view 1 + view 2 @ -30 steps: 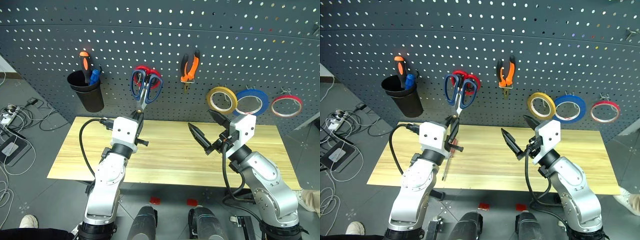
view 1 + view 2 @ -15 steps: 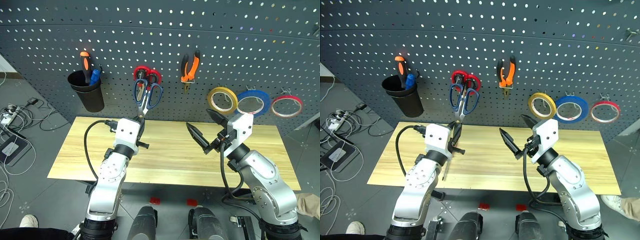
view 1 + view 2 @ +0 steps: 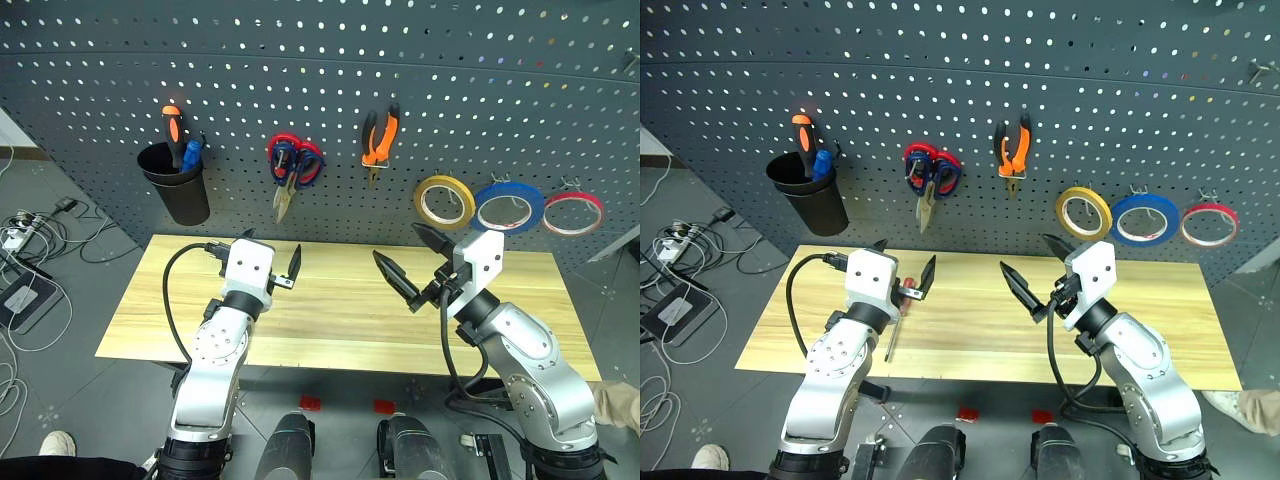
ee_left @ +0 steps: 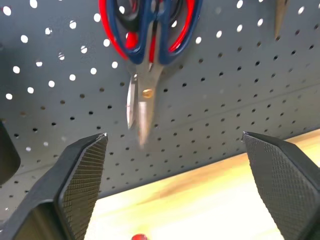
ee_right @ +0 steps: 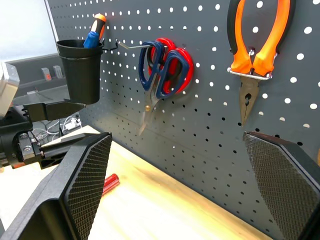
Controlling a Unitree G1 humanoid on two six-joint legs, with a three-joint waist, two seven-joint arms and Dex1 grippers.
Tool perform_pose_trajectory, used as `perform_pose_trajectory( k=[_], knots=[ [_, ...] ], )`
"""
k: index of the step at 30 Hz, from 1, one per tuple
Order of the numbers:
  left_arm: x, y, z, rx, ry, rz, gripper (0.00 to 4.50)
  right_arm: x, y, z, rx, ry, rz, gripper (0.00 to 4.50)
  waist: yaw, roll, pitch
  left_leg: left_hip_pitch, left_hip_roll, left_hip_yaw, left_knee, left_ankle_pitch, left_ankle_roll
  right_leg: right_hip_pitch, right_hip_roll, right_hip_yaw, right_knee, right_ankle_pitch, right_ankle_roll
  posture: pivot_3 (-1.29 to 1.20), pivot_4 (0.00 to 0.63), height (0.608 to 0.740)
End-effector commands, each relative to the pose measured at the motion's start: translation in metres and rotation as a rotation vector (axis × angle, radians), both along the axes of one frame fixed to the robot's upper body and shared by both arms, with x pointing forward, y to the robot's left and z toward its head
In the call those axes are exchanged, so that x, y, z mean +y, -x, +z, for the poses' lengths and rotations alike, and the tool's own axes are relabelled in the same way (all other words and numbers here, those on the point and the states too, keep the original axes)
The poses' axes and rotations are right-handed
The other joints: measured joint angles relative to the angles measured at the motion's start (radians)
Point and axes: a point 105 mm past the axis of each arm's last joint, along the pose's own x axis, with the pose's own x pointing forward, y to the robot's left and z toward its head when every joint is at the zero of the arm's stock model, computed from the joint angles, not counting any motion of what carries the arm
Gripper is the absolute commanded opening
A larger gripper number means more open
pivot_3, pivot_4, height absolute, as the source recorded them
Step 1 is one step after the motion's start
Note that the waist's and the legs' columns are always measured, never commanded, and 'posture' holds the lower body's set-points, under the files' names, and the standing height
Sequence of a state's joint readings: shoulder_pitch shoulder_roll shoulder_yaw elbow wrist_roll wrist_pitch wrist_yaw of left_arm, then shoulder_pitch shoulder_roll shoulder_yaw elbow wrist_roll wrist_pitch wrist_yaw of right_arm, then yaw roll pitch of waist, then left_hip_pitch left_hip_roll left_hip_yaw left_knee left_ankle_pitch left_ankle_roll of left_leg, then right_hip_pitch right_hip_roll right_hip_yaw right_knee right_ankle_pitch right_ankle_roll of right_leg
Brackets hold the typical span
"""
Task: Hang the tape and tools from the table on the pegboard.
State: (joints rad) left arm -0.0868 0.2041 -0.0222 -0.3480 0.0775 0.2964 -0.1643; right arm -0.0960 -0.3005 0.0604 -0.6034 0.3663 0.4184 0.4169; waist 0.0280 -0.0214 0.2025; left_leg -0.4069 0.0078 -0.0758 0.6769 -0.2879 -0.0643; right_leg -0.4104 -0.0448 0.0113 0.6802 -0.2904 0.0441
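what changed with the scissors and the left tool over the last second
The left tool let go of the blue-handled scissors, opened wide and drew back toward the table. The scissors now hang on the pegboard hook, in front of the red-handled scissors. The right tool stayed open in place; the pliers and the blue tape stayed hung.

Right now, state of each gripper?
Left gripper: open, holding nothing.
Right gripper: open, holding nothing.
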Motion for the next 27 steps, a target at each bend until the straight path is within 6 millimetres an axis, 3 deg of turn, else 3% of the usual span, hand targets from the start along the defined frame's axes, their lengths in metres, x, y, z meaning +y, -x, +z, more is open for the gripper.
perform_pose_trajectory(
  k=[1,9,13,27],
  knots=[
    [0.015,0.002,0.003,-0.015,-0.01,0.052,4.46,0.002,0.008,0.009,-0.031,-0.01,0.049,4.5,0.0,0.0,0.0,0.002,0.0,0.0,0.0,-0.001,0.001,0.002,0.0,0.0,0.0,0.0,0.0,0.13,0.205,0.74],
    [0.039,0.005,-0.013,0.065,-0.054,0.118,4.46,0.012,0.021,0.008,0.02,0.027,0.193,4.5,0.0,0.0,0.007,0.007,0.0,-0.001,-0.001,-0.005,0.008,0.006,0.0,0.002,0.0,0.0,0.0,0.15,0.273,0.74],
    [0.049,0.004,-0.03,0.178,-0.034,0.162,4.46,0.016,0.019,0.005,0.059,0.066,0.228,4.5,-0.001,0.0,0.021,0.008,0.0,-0.002,0.0,-0.005,0.009,0.007,0.001,0.003,0.0,0.0,0.0,0.16,0.305,0.74],
    [0.058,-0.021,-0.061,0.459,0.084,0.174,4.46,0.04,0.026,-0.01,0.147,0.142,0.344,4.5,-0.004,-0.002,0.132,0.007,0.002,-0.004,0.001,-0.005,0.009,0.005,0.002,0.003,0.002,0.0,0.0,0.14,0.438,0.74]
  ],
)
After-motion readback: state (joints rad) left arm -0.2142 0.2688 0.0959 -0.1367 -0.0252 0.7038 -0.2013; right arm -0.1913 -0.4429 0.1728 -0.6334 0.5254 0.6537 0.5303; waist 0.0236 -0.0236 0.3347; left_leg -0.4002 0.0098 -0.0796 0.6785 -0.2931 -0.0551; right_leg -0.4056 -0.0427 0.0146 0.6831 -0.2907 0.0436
